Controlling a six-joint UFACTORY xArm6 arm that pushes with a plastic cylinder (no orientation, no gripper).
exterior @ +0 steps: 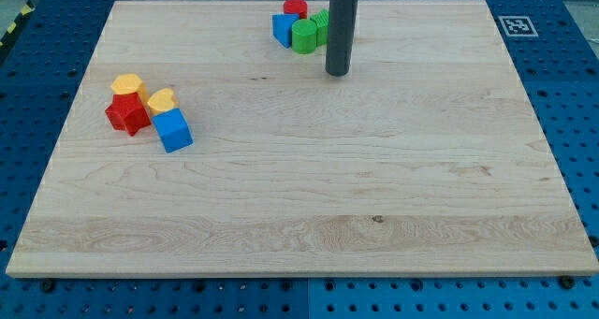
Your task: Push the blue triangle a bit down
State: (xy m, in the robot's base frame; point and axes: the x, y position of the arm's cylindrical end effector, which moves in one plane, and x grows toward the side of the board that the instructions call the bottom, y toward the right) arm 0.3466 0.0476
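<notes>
Camera view shows a pale wooden surface (309, 197) resting on a blue perforated base (28, 85). The tool is a straight dark rod with no jaws, so it has no wide or narrow setting and holds nothing; my tip (337, 73) rests on the surface near the view's top, a little right of centre.

The blue triangle (284, 29) lies at roughly 10 o'clock from my tip, apart from it. Three blocks crowd it. A red cylinder (296, 8) sits at 1 o'clock from the blue triangle, touching or nearly touching it. A green cylinder (304, 36) sits just beside it at 3 to 4 o'clock, directly between the blue triangle and the rod. A second green block (320, 24), shape unclear, lies at the rod's left edge and is partly hidden by it.

A separate cluster lies well apart at the view's left: a red star-shaped block (127, 114), a yellow block (126, 84) at its 12 o'clock, a second yellow block (162, 101) at its 2 o'clock, and a blue cube (173, 130) at its 4 o'clock.

A black-and-white marker tag (516, 25) sits at the view's top right, just off the surface.
</notes>
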